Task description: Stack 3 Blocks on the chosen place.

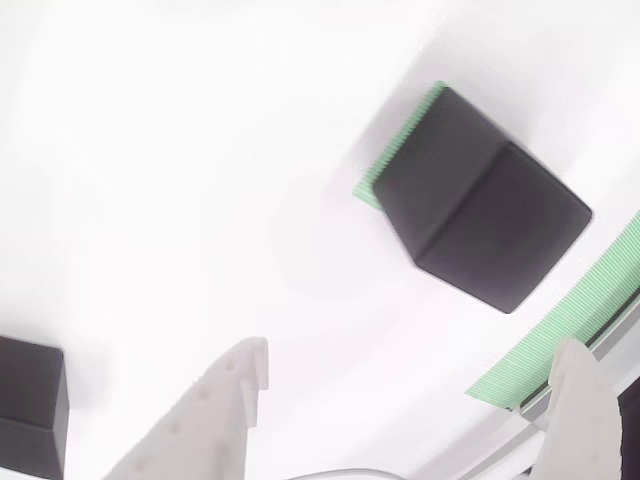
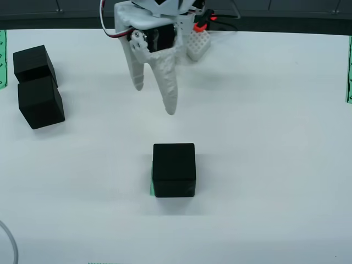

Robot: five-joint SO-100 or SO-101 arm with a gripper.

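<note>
One black block [image 2: 174, 169] sits on the chosen place, a green patch of which a thin sliver [image 2: 152, 186] shows at the block's left side. Two more black blocks [image 2: 34, 63] [image 2: 40, 102] rest close together at the far left of the white table. My white gripper [image 2: 155, 96] hangs open and empty above the table, just behind the middle block. In the wrist view, the same block [image 1: 480, 205] covers most of the striped green patch [image 1: 393, 152], ahead of my spread gripper [image 1: 410, 395]. Another block [image 1: 30, 405] shows at the lower left.
A long green striped strip [image 1: 560, 320] edges a grey panel at the wrist view's lower right. Green strips [image 2: 3, 55] [image 2: 349, 71] mark the table's side edges. A white perforated part with a red piece [image 2: 199, 41] stands behind the arm. A cable [image 2: 8, 245] curls at the lower left.
</note>
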